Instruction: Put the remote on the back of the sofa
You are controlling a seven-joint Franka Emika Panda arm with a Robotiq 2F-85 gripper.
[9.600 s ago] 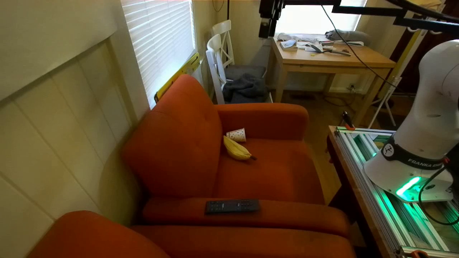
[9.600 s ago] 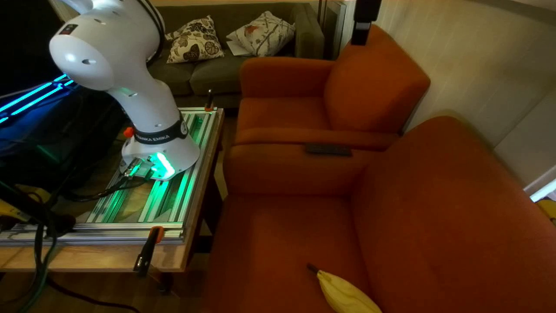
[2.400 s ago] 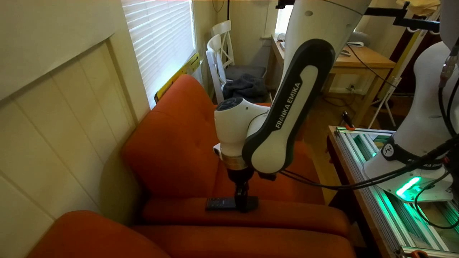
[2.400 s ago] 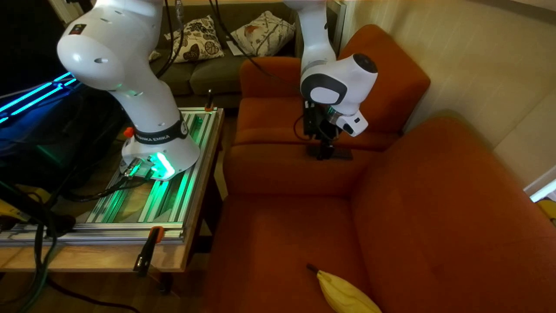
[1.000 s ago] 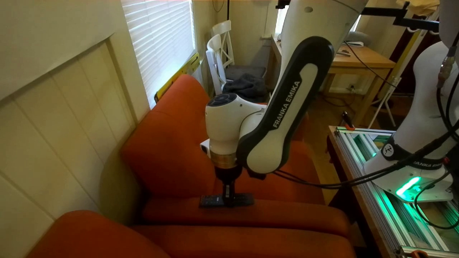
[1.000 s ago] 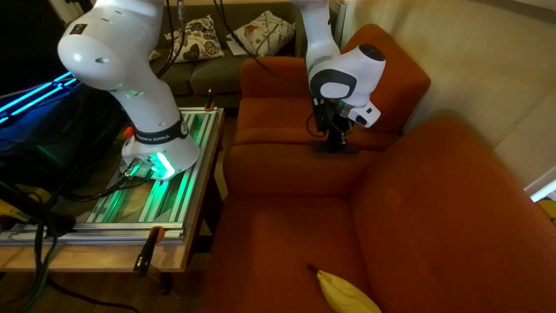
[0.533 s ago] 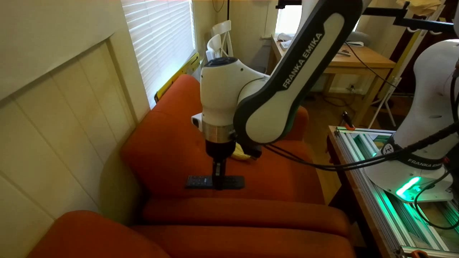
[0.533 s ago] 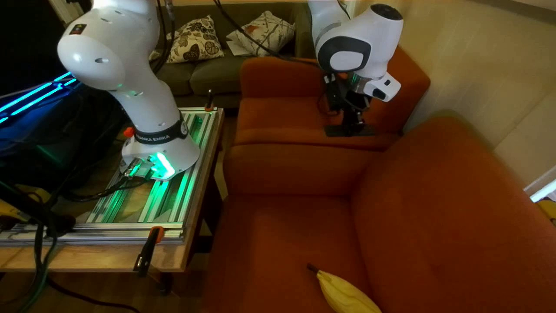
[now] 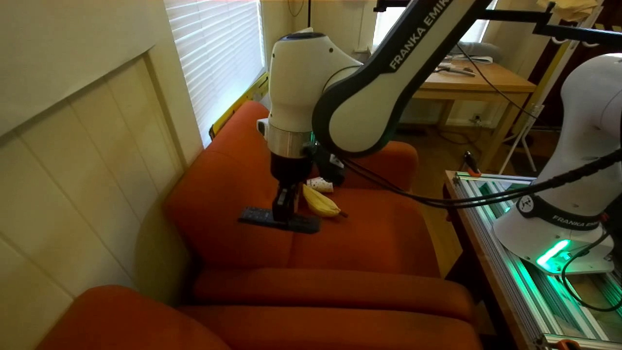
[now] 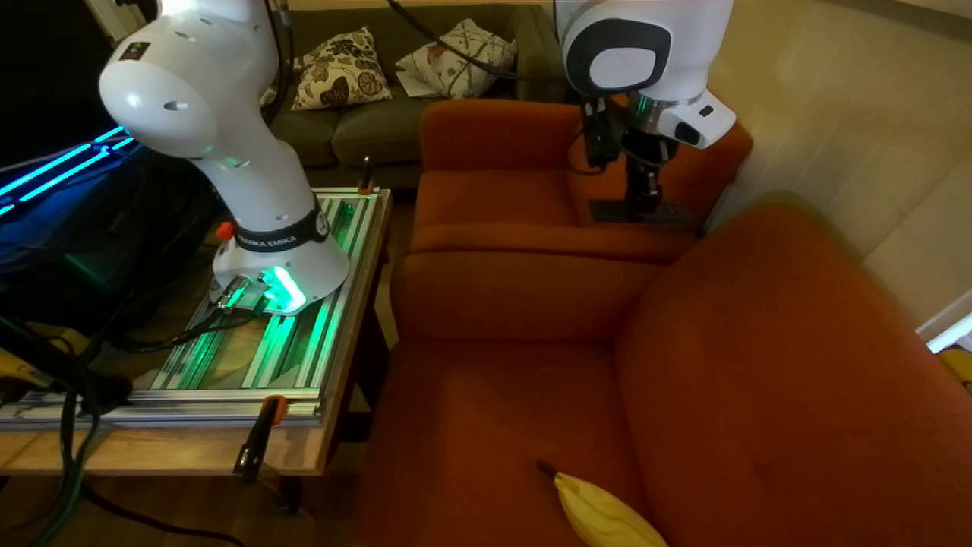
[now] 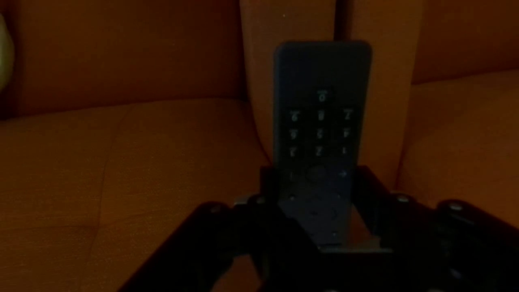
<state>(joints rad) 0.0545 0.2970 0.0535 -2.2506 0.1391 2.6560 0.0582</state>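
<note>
My gripper [image 11: 314, 184] is shut on the remote [image 11: 322, 81], a dark slim bar with number keys, one finger at each long edge in the wrist view. In an exterior view the remote [image 9: 255, 216] hangs in the air, slightly tilted, clear of the armrest. It also appears as a dark bar [image 10: 607, 210] a little over the armrest. The orange-red back of the sofa [image 9: 214, 194] rises along the wall, behind the held remote; it shows large in an exterior view as a rounded backrest [image 10: 782, 342].
A yellow banana [image 9: 320, 203] and a spotted paper cup [image 9: 320, 184] lie on the sofa seat. The padded armrest [image 9: 330, 291] separates two seats. A table with a metal frame [image 10: 304, 403] carries the robot base, and a wall [image 10: 850, 152] runs behind the backrests.
The remote, earlier lying on the armrest, has been taken hold of and lifted off it. Over the last second the gripper rose with it and shifted towards the wall; the remote has tilted slightly.
</note>
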